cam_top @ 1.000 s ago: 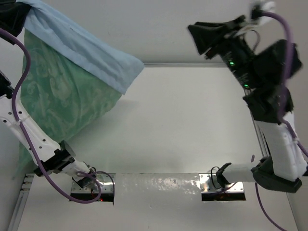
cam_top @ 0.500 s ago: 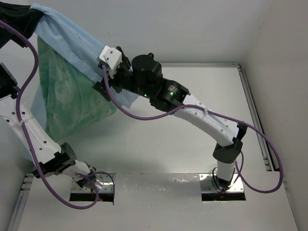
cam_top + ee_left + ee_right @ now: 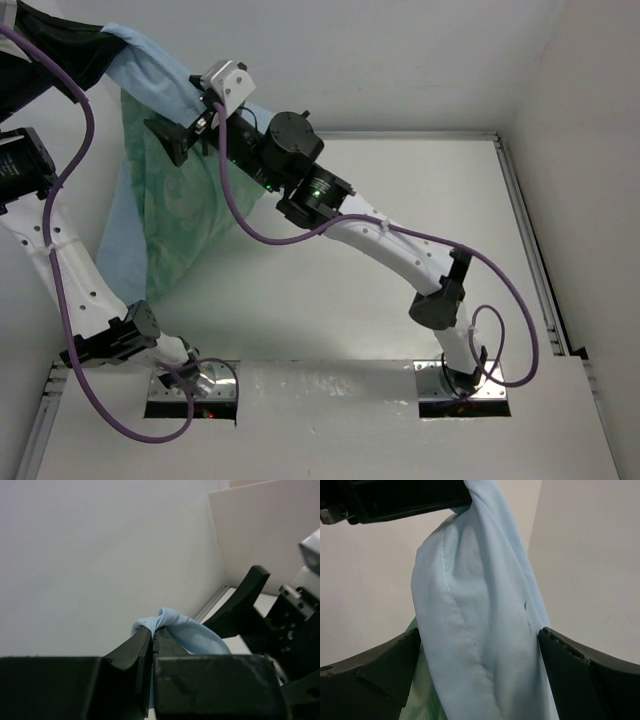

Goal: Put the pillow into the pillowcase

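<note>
The pillowcase (image 3: 175, 215) hangs at the far left, light blue along its top edge, sea-green with swirls below. My left gripper (image 3: 98, 42) is shut on its upper blue corner and holds it high; the pinched blue fold (image 3: 175, 630) shows in the left wrist view between the closed jaws (image 3: 152, 635). My right gripper (image 3: 175, 140) is open and reaches across to the case just below that corner. In the right wrist view the blue fabric (image 3: 480, 645) hangs between its spread fingers (image 3: 385, 665). The pillow is out of view.
The white table top (image 3: 380, 200) stretches right of the hanging case, with a metal rail (image 3: 525, 250) along its right side and white walls behind. The right arm (image 3: 400, 250) spans the middle of the table. Both arm bases sit at the near edge.
The right arm swung from the far right across the table to the hanging case. The left gripper shifted right with the corner, and the case now hangs narrower and bunched.
</note>
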Motion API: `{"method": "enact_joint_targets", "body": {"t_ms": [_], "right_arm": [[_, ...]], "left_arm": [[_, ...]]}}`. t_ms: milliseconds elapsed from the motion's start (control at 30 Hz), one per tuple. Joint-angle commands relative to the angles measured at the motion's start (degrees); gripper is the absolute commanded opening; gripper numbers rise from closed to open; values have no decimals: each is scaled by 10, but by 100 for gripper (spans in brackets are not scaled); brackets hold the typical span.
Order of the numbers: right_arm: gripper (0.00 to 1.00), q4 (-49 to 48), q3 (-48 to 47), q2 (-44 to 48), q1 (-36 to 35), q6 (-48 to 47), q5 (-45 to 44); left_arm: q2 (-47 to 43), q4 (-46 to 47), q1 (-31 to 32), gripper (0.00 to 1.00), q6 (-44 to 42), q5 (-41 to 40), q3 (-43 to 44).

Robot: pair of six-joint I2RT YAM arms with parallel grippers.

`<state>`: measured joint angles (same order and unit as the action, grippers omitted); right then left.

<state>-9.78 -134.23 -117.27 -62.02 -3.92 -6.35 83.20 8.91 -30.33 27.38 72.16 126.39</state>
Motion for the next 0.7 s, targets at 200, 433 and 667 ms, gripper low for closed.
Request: {"method": "enact_joint_targets", "body": {"t_ms": [200, 433, 667], "right_arm": [[0, -96, 24, -45, 17, 76, -93], [0, 51, 186, 99, 206, 274, -273], [0, 282, 260, 175, 339, 369, -339]], "left_arm": [[-15, -18, 62, 0, -7, 5, -36], [33, 98, 67, 100, 132, 198, -184], [122, 737, 62, 100, 597, 216, -379]]}}
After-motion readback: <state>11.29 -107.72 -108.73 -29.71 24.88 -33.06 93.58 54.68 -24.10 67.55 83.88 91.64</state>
